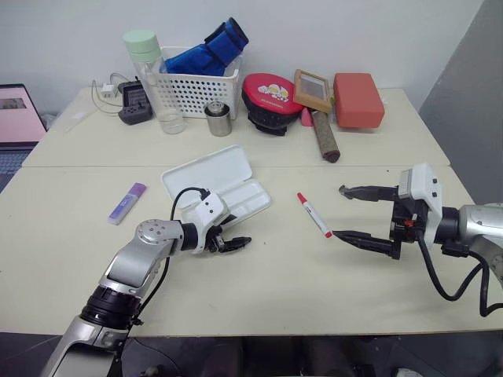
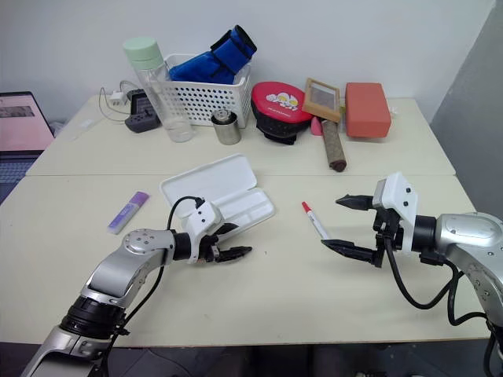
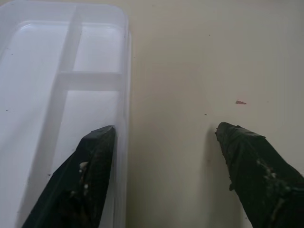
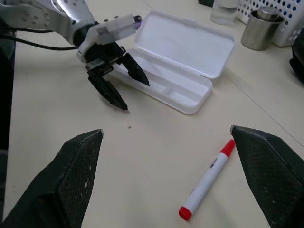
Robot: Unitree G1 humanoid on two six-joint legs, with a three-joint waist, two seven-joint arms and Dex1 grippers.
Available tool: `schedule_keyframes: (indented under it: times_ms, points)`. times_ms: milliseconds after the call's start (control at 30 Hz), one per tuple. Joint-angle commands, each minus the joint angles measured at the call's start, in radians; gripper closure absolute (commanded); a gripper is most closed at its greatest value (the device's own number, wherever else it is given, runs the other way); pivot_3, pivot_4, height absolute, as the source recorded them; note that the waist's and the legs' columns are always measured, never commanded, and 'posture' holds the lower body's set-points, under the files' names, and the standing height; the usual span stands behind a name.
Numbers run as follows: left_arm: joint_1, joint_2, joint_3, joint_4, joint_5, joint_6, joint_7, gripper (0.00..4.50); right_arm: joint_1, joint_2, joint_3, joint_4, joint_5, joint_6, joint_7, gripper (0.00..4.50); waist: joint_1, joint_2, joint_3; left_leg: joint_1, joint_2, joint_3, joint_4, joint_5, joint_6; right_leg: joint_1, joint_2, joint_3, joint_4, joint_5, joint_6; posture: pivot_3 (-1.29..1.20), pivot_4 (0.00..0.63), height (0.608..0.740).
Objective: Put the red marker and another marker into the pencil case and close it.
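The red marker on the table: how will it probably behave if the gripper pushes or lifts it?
The red marker looks like a slim round barrel lying flat, so it probably rolls when nudged sideways. It seems stiff and light. Its smooth plastic may slip between the fingers.

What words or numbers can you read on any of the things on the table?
None can be read.
red marker: small dark print on the white barrel, too small to read.
purple marker: no readable text.
round red case: a cartoon picture with tiny marks, too blurred to read.
laptop screen: pink page, nothing legible.
pencil case: plain white, no label.
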Motion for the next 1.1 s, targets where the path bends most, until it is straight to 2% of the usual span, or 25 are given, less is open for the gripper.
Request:
schedule_keyframes:
  times_ms: [33,200,333,400,533,800,1100]
  points:
    - [0.004,-0.003,-0.008,0.017,0.014,0.005,-0.01,1.82,-0.017,-0.008,-0.018,-0.029,0.026,-0.012,0.014,0.0,0.0,0.0,0.0,0.0,0.0,0.0,0.0,0.0,0.0,0.0,0.0,0.0,0.0,0.0,0.0,0.0,0.15,0.74]
    - [0.004,-0.005,-0.006,0.017,0.028,0.004,-0.009,2.8,-0.019,-0.007,-0.01,-0.01,0.01,-0.028,0.023,0.0,0.0,0.0,0.0,0.0,0.0,0.0,0.0,0.0,0.0,0.0,0.0,0.0,0.0,0.0,0.0,0.0,0.15,0.74]
    - [0.006,-0.003,0.0,0.007,0.027,0.007,-0.014,3.4,-0.022,-0.007,-0.008,-0.006,0.008,-0.033,0.027,0.0,0.0,0.0,0.0,0.0,0.0,0.0,0.0,0.0,0.0,0.0,0.0,0.0,0.0,0.0,0.0,0.0,0.15,0.74]
    - [0.003,-0.003,0.002,0.008,0.028,0.005,-0.016,3.88,-0.019,-0.008,-0.009,-0.002,0.004,-0.038,0.03,0.0,0.0,0.0,0.0,0.0,0.0,0.0,0.0,0.0,0.0,0.0,0.0,0.0,0.0,0.0,0.0,0.0,0.15,0.74]
    - [0.021,0.017,-0.013,-0.035,0.026,-0.043,-0.062,4.48,-0.011,-0.012,-0.013,0.001,0.002,-0.041,0.035,0.0,0.0,0.0,0.0,0.0,0.0,0.0,0.0,0.0,0.0,0.0,0.0,0.0,0.0,0.0,0.0,0.0,0.15,0.74]
    - [0.077,0.094,-0.074,-0.14,0.036,-0.096,-0.186,4.49,0.003,-0.012,-0.022,-0.002,-0.001,-0.039,0.033,0.0,0.0,0.0,0.0,0.0,0.0,0.0,0.0,0.0,0.0,0.0,0.0,0.0,0.0,0.0,0.0,0.0,0.15,0.74]
    - [0.123,0.109,-0.115,-0.208,0.037,-0.098,-0.227,4.49,0.042,-0.022,-0.043,-0.026,0.012,-0.029,0.03,0.0,0.001,0.0,0.0,0.0,0.0,0.0,0.0,0.0,0.0,0.0,0.0,0.0,0.0,0.0,0.0,0.0,0.15,0.74]
